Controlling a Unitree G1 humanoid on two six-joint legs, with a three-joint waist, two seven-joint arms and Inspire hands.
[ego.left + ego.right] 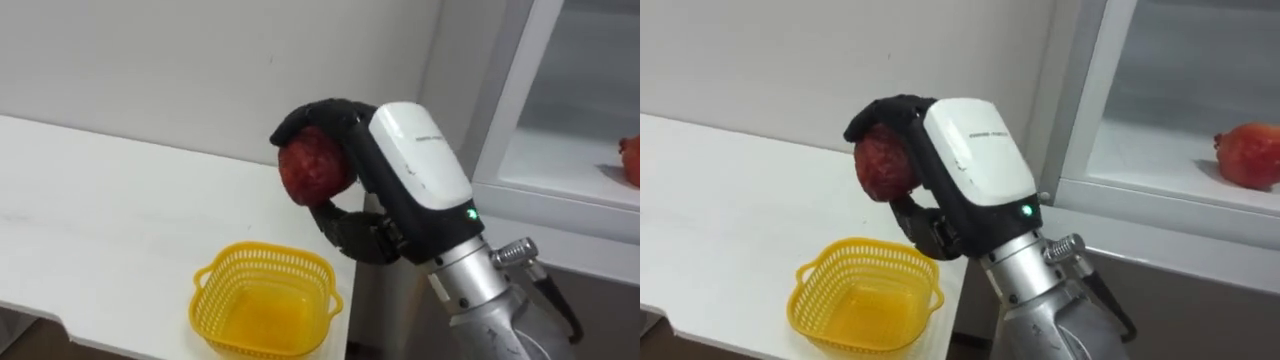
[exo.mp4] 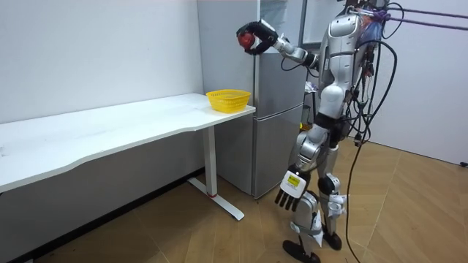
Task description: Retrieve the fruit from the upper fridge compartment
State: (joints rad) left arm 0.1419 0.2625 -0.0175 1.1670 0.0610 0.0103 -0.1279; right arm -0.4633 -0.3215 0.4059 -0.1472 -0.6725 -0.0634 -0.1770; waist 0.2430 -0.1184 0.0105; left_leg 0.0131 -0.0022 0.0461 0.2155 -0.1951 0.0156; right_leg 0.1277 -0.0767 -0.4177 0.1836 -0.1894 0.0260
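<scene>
We found the right hand (image 1: 415,165) clamped round the pomegranate (image 1: 312,170) — high over the desk (image 1: 100,220); the yellow basket (image 1: 212,298) lay below, slightly leftward; the left hand (image 2: 290,191) hung relaxed.

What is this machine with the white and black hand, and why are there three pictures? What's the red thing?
It is a walking robot with two arms. Two pictures come from cameras in its head, looking down; the third is from a camera across the room. Its right hand is curled round a red fruit, held up in the air. Below it, a yellow basket sits at the end of a white table. A second red fruit lies on the open fridge shelf. Its left hand hangs open by its side.
</scene>
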